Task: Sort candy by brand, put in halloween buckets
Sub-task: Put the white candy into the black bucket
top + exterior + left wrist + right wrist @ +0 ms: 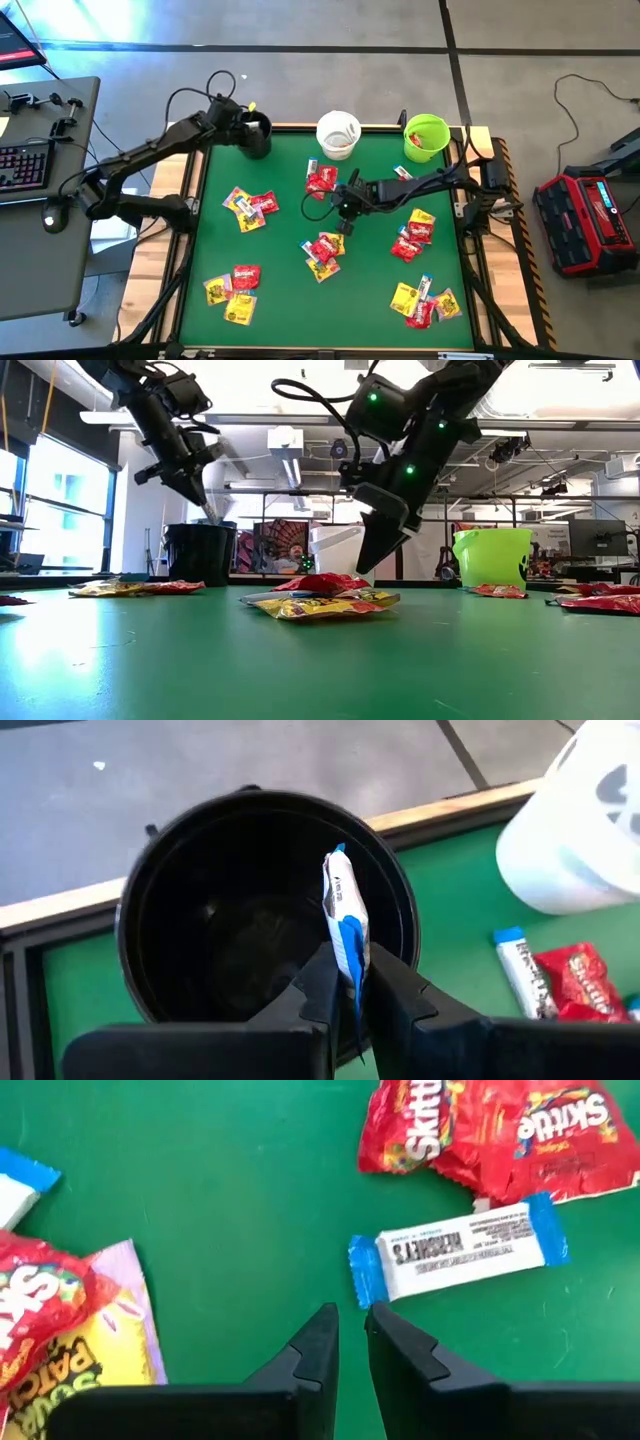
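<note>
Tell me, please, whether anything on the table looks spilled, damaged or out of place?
Nothing stands out. The flat wrapped candy packets lie in loose clusters on the green table, and the black plastic bucket, white bucket and lime green bucket stand upright along the far edge.

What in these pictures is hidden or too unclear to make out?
- Black bucket, left wrist view: its dark inside hides any contents; the left gripper and its white-and-blue packet cover part.
- White bucket, high view: contents too small to tell.
- Green bucket, low view: its wall hides the inside.

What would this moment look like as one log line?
left gripper: holding white-and-blue candy over black bucket | right gripper: nearly shut, empty, above table
</note>
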Controlling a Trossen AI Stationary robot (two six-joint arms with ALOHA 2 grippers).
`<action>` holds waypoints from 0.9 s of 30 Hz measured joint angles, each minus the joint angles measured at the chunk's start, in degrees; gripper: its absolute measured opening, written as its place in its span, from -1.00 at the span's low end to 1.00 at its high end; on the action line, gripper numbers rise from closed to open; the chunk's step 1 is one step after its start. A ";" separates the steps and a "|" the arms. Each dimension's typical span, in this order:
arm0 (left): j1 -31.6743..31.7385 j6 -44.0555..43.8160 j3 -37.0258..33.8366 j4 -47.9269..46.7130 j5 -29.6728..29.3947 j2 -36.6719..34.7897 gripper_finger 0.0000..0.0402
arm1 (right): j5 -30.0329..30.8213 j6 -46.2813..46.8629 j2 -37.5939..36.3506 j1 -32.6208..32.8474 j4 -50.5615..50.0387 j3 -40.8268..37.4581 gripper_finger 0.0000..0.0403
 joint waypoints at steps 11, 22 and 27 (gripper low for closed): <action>0.00 -0.92 -4.64 1.48 0.20 0.00 -0.88 | 0.07 -0.03 0.00 -0.78 1.12 0.00 -0.78; 0.00 -0.96 -4.65 4.74 -0.02 0.00 -0.67 | 0.09 0.04 0.00 -0.78 2.45 0.00 -0.78; 0.00 -1.01 -4.65 4.92 -0.18 0.00 -0.55 | 0.11 0.49 0.00 -0.78 2.89 0.00 -0.78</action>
